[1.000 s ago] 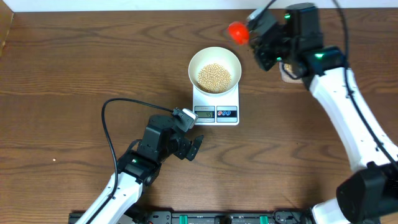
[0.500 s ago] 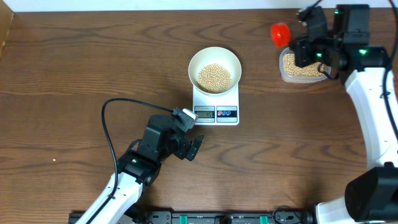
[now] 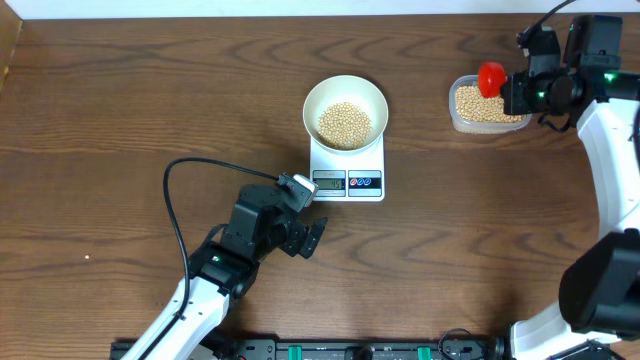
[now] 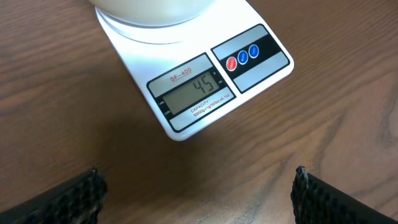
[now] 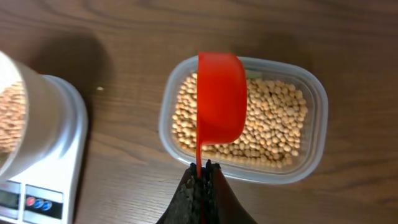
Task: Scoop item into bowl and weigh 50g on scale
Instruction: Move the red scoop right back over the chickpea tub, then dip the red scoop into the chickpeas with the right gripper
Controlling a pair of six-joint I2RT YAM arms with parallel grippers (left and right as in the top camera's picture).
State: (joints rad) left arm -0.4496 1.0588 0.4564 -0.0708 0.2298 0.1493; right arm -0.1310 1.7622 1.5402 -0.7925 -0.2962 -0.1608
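Note:
The white bowl [image 3: 345,108] stands on the white scale [image 3: 348,168] and holds a heap of beige beans [image 3: 345,122]. In the left wrist view the scale's display [image 4: 191,93] reads 45. My left gripper [image 3: 318,238] is open just below the scale, nothing between its fingers [image 4: 78,196]. A clear tub [image 3: 486,105] at the right holds more beans [image 5: 273,118]. My right gripper [image 5: 200,167] is shut on the thin handle of the red scoop [image 5: 221,104], which hangs over the tub, its underside towards the wrist camera.
A black cable [image 3: 190,185] loops on the wooden table left of the left arm. The table's far edge runs along the top of the overhead view, close behind the tub.
My right arm has swung the red scoop from beside the bowl rightward to above the bean tub. The left arm, bowl and scale have not moved.

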